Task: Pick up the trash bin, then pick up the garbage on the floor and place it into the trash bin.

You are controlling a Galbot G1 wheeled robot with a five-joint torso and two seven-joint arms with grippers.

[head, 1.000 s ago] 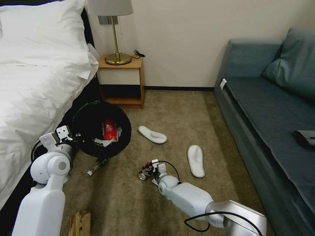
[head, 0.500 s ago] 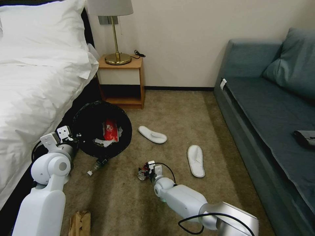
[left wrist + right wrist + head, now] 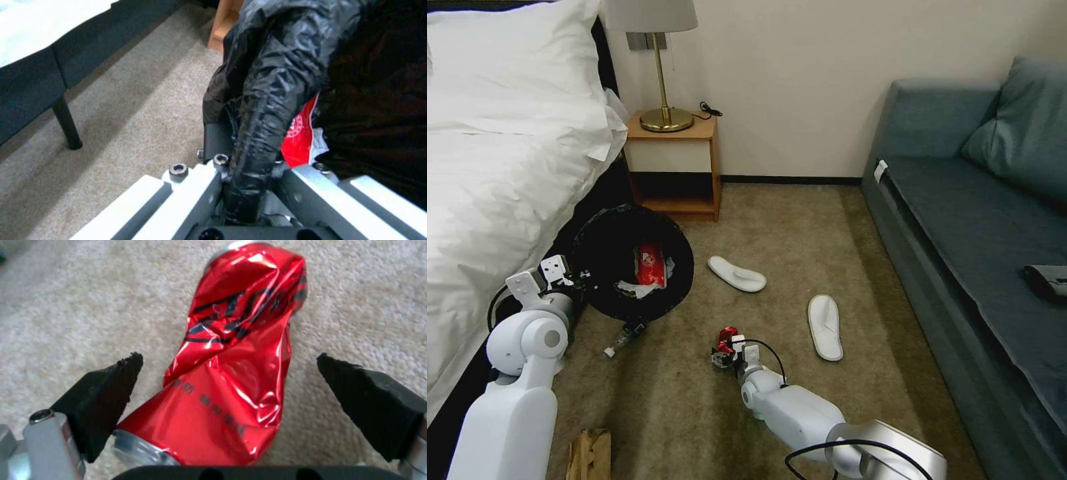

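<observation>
We straddle the crushed red metal can [image 3: 236, 373] on the carpet.
Our right gripper [image 3: 229, 368] gapes wide around it; our left gripper [image 3: 249, 186] clamps the round black-bagged trash bin [image 3: 627, 260] rim.

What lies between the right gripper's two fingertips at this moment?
The crushed red can lies on the carpet between the right gripper's open black fingertips. The right wrist view shows gaps on both sides, so neither pad touches it.

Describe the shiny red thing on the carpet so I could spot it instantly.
Between the white bed and blue-grey sofa, look at the beige carpet near the two flat white slippers. The crushed red metal can lies between the right end effector's open black fingers, the only glossy, crumpled item there.
</observation>
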